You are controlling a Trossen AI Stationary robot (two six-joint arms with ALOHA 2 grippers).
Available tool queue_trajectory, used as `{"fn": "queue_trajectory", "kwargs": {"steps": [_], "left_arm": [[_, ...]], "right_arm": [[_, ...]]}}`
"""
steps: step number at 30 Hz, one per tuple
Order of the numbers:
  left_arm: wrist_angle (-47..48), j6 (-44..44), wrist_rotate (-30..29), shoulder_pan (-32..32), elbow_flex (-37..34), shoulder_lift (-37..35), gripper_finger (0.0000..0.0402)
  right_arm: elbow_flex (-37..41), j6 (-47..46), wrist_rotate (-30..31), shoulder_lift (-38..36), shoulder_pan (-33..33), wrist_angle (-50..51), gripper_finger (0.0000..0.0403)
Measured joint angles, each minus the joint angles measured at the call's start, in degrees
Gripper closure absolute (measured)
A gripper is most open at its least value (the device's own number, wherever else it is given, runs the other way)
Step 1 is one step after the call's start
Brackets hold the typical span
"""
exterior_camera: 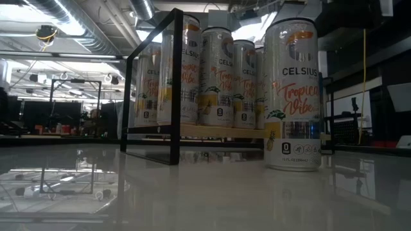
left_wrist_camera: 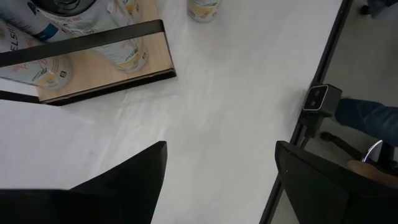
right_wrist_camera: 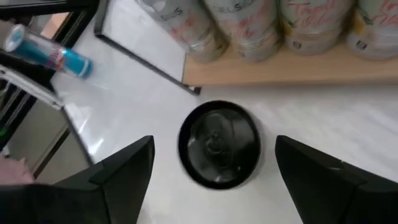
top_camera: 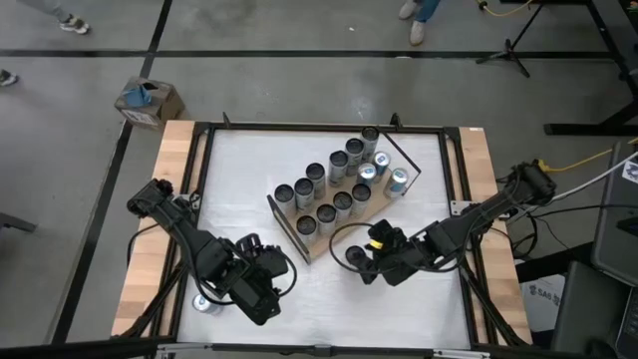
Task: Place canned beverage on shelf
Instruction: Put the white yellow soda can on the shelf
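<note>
From above, the shelf (top_camera: 317, 227), a wooden board, is lying diagonally at the centre of the white table (top_camera: 249, 170), carrying two rows of cans (top_camera: 329, 184). The right gripper (top_camera: 365, 261) is hovering at the shelf's five o'clock; the left gripper (top_camera: 261, 299) is waiting at seven o'clock.

At table level, one upright can (exterior_camera: 293, 93) is standing on the table at three o'clock of the shelf (exterior_camera: 196, 131).

The left wrist camera is showing spread fingers (left_wrist_camera: 134, 177) over bare table.

The right wrist camera is showing fingers (right_wrist_camera: 124, 171) spread around that can (right_wrist_camera: 219, 144), not touching it.

Overhead, table-level and wrist views share the shelf (top_camera: 334, 204).
</note>
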State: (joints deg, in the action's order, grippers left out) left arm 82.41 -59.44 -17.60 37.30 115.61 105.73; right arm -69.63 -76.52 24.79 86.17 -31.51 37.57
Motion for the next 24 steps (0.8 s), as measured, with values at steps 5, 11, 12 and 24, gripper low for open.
{"fn": "queue_trajectory", "kwargs": {"steps": [5, 11, 12, 24], "left_arm": [[-0.2, 0.0, -0.7, 0.7, 0.0, 0.0, 0.0113], [-0.2, -0.1, -1.3, 1.0, 0.0, 0.0, 0.0113], [-0.2, -0.1, -1.3, 1.0, 0.0, 0.0, 0.0113], [-0.2, -0.2, -1.4, 1.0, 0.0, 0.0, 0.0113]], "right_arm": [[0.0, 0.0, 0.5, 2.0, 0.0, -0.5, 0.0079], [0.0, -0.1, 1.8, 3.9, 0.0, -0.9, 0.0079], [0.0, -0.1, 1.8, 4.2, 0.0, -0.8, 0.0079], [0.0, -0.1, 4.6, 5.8, 0.0, -1.3, 0.0079]]}}
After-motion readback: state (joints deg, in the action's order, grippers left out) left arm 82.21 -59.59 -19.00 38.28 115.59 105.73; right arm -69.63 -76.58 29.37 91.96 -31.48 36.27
